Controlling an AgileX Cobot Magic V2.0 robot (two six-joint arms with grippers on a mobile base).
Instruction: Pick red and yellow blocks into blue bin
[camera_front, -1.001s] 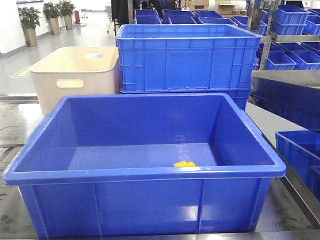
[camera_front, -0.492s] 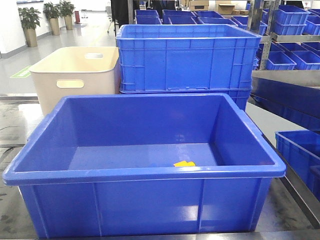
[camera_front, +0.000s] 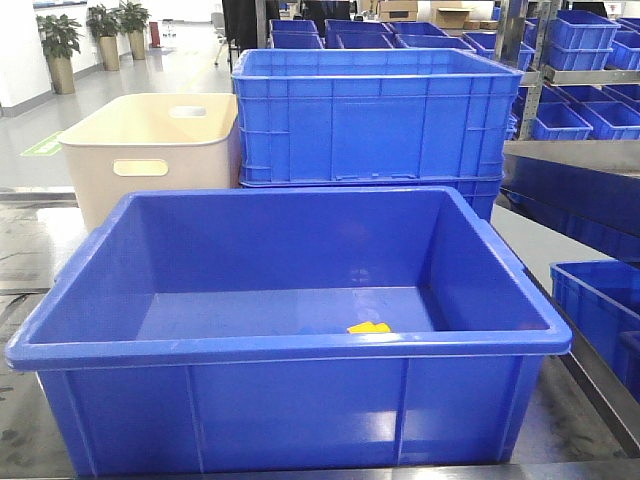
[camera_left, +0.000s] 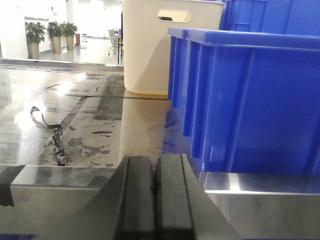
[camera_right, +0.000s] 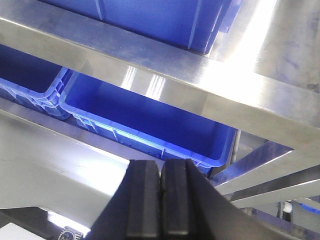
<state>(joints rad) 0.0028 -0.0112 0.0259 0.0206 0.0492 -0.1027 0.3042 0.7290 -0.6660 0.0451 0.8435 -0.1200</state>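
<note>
The blue bin (camera_front: 290, 345) fills the front view, and a sliver of the yellow brick (camera_front: 369, 327) shows on its floor just over the near rim, toward five o'clock of the bin's floor. The red cube is not seen in any view; it may lie hidden behind that near wall, or elsewhere, and I cannot tell which.

Both arms sit low and away from the bin. The left gripper (camera_left: 155, 187) has its fingers (camera_left: 137, 192) pressed together with nothing between them, at six o'clock of its own view, over the steel edge of the bench (camera_left: 75, 125). The right gripper (camera_right: 161, 197) is likewise closed and empty.

If the red cube is still outside, the step in hand is to find it. That calls for opening the fingers wide before descending, coming straight down over the cube, and lifting clear of the thick rim before release.

The front view alone shows the bin's inside, plus the cream tub (camera_front: 150, 150) at ten o'clock and the ribbed crate (camera_front: 375, 115) at twelve. The left wrist view shows the bin's outer wall and the scuffed bench beside it. The right wrist view shows only the foot of the bin's outer wall, steel rails and lower blue crates (camera_right: 150, 117) beneath them.
</note>
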